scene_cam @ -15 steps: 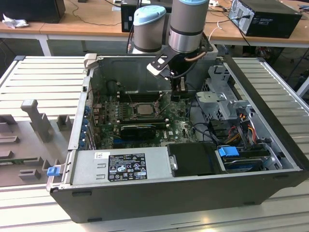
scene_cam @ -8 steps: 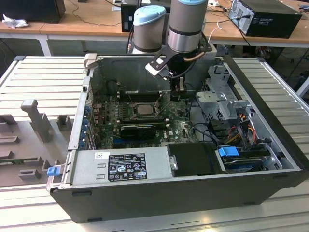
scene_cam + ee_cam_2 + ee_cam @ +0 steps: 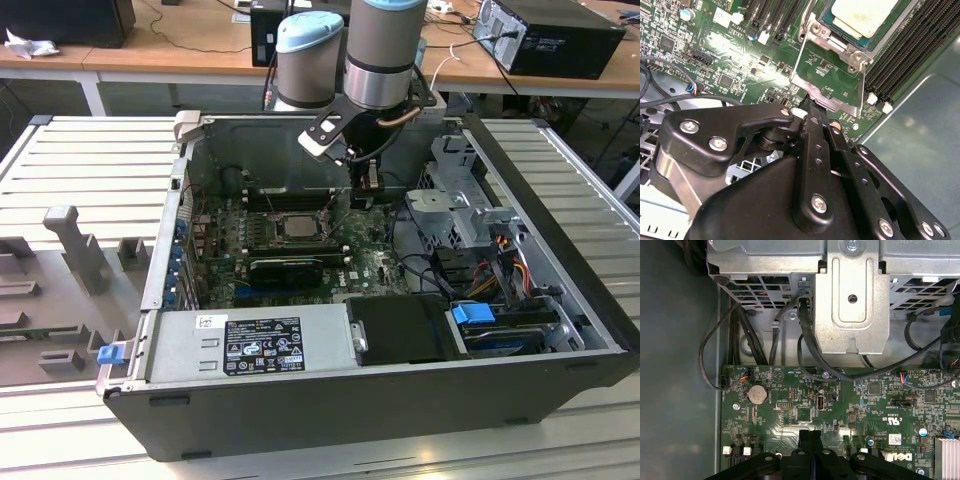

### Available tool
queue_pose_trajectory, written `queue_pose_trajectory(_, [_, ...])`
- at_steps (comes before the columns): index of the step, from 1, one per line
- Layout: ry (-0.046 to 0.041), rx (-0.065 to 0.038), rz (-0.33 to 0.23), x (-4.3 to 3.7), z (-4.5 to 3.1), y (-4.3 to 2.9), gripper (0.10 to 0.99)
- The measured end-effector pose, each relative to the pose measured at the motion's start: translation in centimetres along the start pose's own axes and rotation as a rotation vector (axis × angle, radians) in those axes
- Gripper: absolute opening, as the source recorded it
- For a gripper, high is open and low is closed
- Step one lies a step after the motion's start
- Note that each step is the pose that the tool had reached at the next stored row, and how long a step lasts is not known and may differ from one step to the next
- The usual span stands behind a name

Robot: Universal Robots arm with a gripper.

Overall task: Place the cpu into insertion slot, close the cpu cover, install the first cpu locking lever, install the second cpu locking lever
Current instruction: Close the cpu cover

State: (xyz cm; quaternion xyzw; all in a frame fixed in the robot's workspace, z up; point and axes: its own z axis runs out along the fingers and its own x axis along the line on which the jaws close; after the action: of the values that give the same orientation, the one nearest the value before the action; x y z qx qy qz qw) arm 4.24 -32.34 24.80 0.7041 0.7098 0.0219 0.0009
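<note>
Cpu (image 3: 862,15) noted seated in insertion slot (image 3: 839,36); cpu cover (image 3: 796,70) found raised, its edge met by gripper (image 3: 811,106), fingers pressed closed.

Pale-topped cpu (image 3: 865,15) in insertion slot (image 3: 840,44), silvery cpu cover (image 3: 799,60) open alongside

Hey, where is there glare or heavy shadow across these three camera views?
In the second wrist view, glare washes out a patch of the board, and the cpu top shines pale. In the first wrist view, the case wall is moderately lit, while the board has patches of glare. In the exterior view, the table is bright and the board dimmer.
</note>
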Motion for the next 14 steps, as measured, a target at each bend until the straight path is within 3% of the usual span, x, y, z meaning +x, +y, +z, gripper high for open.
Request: queue_pose_trajectory(14, [0.0000,0.000,0.000,0.01,-0.02,-0.82,0.106])
